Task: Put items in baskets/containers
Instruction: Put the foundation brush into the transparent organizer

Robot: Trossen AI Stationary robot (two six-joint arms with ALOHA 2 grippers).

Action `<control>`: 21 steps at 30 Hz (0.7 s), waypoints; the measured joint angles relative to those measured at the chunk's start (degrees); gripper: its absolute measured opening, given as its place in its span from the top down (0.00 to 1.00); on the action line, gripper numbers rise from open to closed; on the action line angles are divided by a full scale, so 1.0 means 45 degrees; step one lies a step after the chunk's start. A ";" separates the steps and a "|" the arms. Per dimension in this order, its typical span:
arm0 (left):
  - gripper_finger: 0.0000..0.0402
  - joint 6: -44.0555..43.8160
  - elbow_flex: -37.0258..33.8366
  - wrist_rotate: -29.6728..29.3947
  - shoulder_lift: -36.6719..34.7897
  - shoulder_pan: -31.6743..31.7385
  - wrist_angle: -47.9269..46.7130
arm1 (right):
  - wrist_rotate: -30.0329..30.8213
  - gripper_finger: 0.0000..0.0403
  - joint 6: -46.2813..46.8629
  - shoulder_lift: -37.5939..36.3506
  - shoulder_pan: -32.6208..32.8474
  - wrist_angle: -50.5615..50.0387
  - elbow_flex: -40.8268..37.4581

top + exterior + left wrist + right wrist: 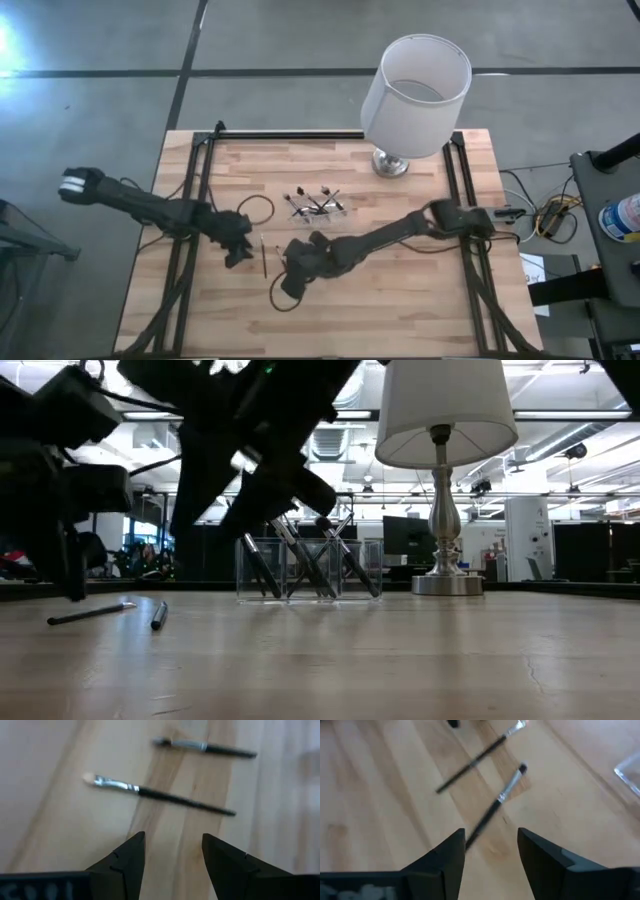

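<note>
Your right gripper (490, 855) hangs low over the wooden table (400, 300) near its front middle, its jaws parted and holding nothing; in the right wrist view one thin brush (495, 807) runs from just between the fingertips (452, 847) out ahead of them, its dark handle end reaching into the gap and its silvery ferrule pointing away. A second brush (472, 764) lies a little beyond it, at a slant, apart from the first. Your left gripper (172, 855) sits just to the left of the right one, also low over the wood with its jaws spread and empty. In the left wrist view the nearer brush (160, 795) lies crosswise just ahead of the fingertips (135, 845), not between them, and the other brush (205, 748) lies farther on, roughly parallel. From above, both loose brushes show as thin dark lines between the two grippers, one (262, 255) beside the left gripper (238, 252) and one (275, 252) beside the right gripper (290, 285). Farther back, near the table's middle, the clear tray (310, 570) stands with several brushes (315, 205) leaning in it at crossed angles. Behind that, toward the far edge, stands a lamp (415, 95) with a white shade.
</note>
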 joint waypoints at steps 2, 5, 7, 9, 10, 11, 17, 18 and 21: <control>0.53 -0.0053 0.0000 -0.0830 0.0451 -0.0502 0.0127 | 0.0801 0.57 -0.0014 0.0659 0.0083 -0.1105 0.0997; 0.53 -0.0005 0.0013 -0.2194 0.1232 -0.1051 0.0971 | 0.2262 0.57 0.0169 0.1497 0.0177 -0.2331 0.2198; 0.53 0.0044 0.0017 -0.2448 0.1804 -0.1184 0.1598 | 0.2278 0.57 0.0389 0.1910 0.0194 -0.2412 0.2705; 0.53 0.0045 0.0029 -0.2560 0.2379 -0.1265 0.2234 | 0.2143 0.56 0.0424 0.2306 0.0224 -0.2485 0.3058; 0.53 0.0049 0.0044 -0.2576 0.2617 -0.1272 0.2472 | 0.2116 0.56 0.0463 0.2463 0.0234 -0.2346 0.3192; 0.53 0.0039 0.0044 -0.2582 0.2865 -0.1272 0.2627 | 0.2123 0.56 0.0465 0.2573 0.0234 -0.2249 0.3282; 0.53 0.0003 0.0039 -0.2683 0.3773 -0.1272 0.3895 | 0.2932 0.55 0.0337 0.2888 0.0069 -0.2110 0.3572; 0.53 0.0003 0.0039 -0.2678 0.3868 -0.1272 0.4054 | 0.2885 0.55 0.0406 0.2941 0.0044 -0.2056 0.3552; 0.53 -0.0005 0.0034 -0.2678 0.4048 -0.1272 0.4251 | 0.2670 0.54 0.0460 0.3055 0.0020 -0.2016 0.3442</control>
